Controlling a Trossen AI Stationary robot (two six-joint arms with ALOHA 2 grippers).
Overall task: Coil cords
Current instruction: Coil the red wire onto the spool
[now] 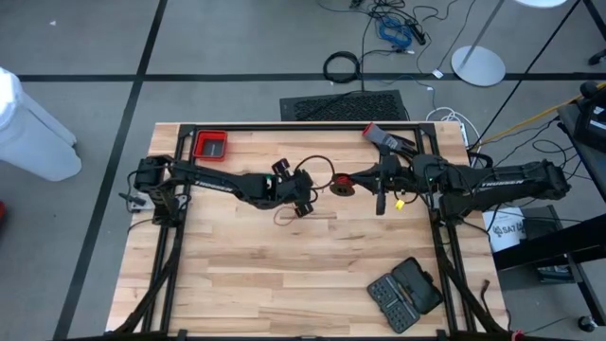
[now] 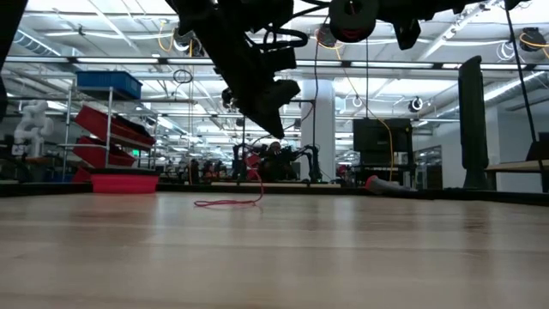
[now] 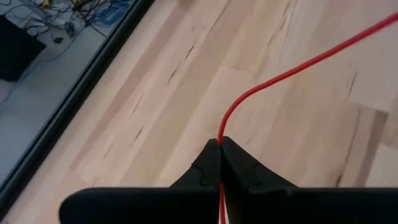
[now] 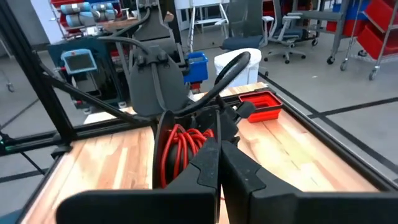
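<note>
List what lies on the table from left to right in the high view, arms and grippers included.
Red tray → left gripper, shut on the red cord → cord spool, held by the shut right gripper → black case at the near right.

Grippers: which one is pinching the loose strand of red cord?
The left gripper: the red cord runs straight out from between its shut fingers. The right gripper holds the wound disc instead.
</note>
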